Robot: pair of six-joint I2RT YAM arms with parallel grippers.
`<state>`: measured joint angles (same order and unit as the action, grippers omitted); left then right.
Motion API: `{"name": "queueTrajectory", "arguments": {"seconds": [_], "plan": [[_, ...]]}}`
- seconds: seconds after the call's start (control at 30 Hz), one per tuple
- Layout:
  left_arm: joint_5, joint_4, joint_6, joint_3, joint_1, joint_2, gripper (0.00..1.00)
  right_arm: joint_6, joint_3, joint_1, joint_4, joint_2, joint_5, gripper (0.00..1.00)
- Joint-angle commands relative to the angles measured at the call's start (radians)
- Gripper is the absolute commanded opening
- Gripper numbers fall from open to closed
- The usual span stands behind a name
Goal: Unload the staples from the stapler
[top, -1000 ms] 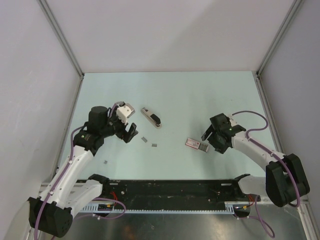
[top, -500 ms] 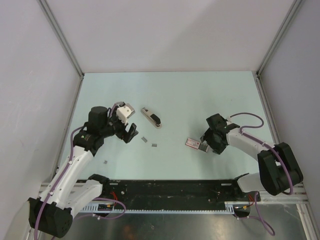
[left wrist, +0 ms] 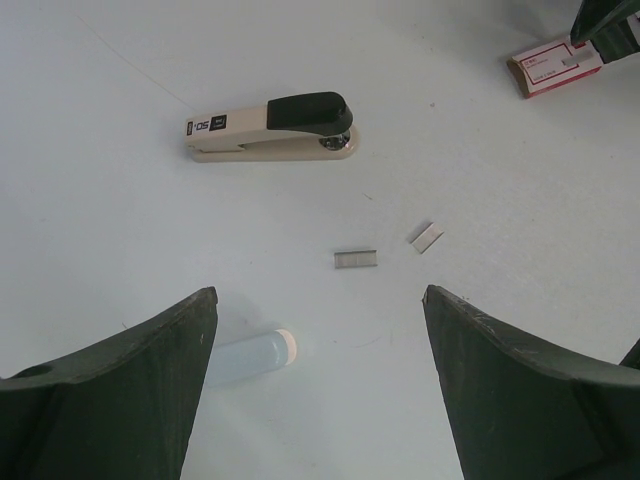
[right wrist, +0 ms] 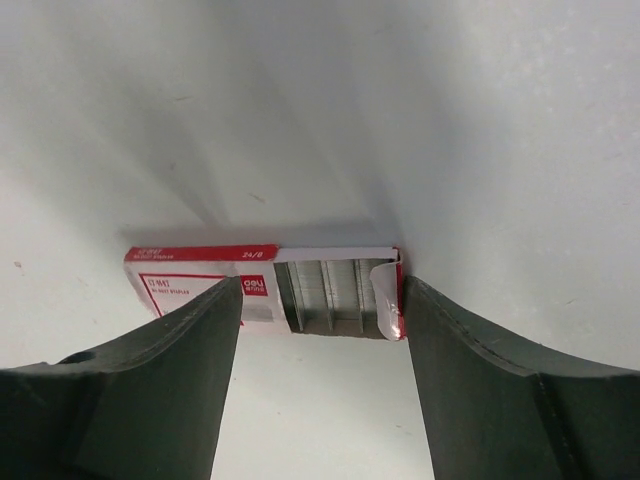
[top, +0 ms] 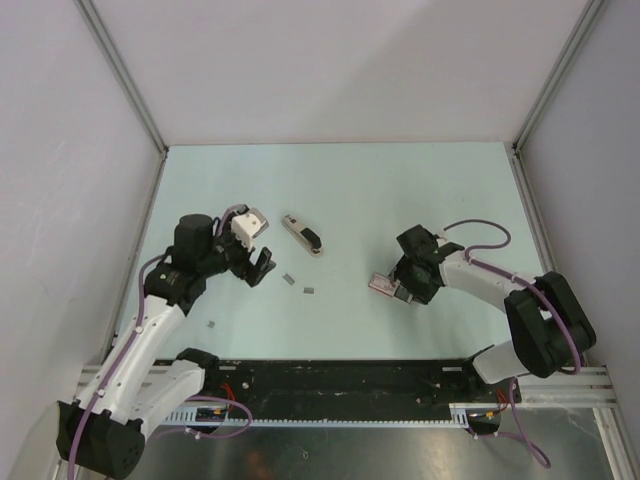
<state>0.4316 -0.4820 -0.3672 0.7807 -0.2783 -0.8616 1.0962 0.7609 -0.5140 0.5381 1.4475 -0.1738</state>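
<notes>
The stapler (top: 302, 235), beige with a black top, lies closed on the pale table; it also shows in the left wrist view (left wrist: 270, 128). Two short staple strips (top: 288, 279) (top: 309, 290) lie loose in front of it, also seen from the left wrist (left wrist: 355, 259) (left wrist: 427, 237). A third bit (top: 211, 324) lies nearer the left arm. My left gripper (top: 262, 266) (left wrist: 318, 295) is open and empty, short of the strips. My right gripper (top: 402, 290) (right wrist: 322, 290) is partly open, its fingers on either side of the open end of the box.
The red and white staple box (top: 381, 285) (right wrist: 190, 272) lies flat at centre right, its end torn open with staple strips showing inside; it also shows in the left wrist view (left wrist: 560, 68). White walls stand on three sides. A black rail (top: 340, 385) runs along the near edge.
My right gripper has moved left and now reaches the staple box, its fingers on either side of the open end. The left arm has barely moved. The stapler and loose strips stay put.
</notes>
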Motion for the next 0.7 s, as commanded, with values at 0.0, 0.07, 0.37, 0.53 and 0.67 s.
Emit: {"name": "queueTrajectory", "arguments": {"seconds": [0.0,0.07,0.37,0.53,0.67], "plan": [[0.017,0.004,-0.016,0.002,0.007,0.033,0.89,0.034,0.004,-0.027,-0.006,0.057,0.034,0.70],[0.016,0.002,-0.018,0.001,0.007,0.036,0.89,0.031,0.010,-0.037,-0.004,0.065,0.038,0.69],[0.005,-0.003,-0.036,-0.008,0.007,0.053,0.89,-0.001,0.068,-0.072,0.015,0.124,0.042,0.68],[0.002,-0.005,-0.047,-0.020,0.007,0.059,0.89,-0.021,0.085,-0.068,0.025,0.086,0.029,0.69],[0.006,-0.007,-0.047,-0.022,0.007,0.059,0.89,-0.038,0.087,-0.042,0.042,0.041,0.023,0.72]]}}
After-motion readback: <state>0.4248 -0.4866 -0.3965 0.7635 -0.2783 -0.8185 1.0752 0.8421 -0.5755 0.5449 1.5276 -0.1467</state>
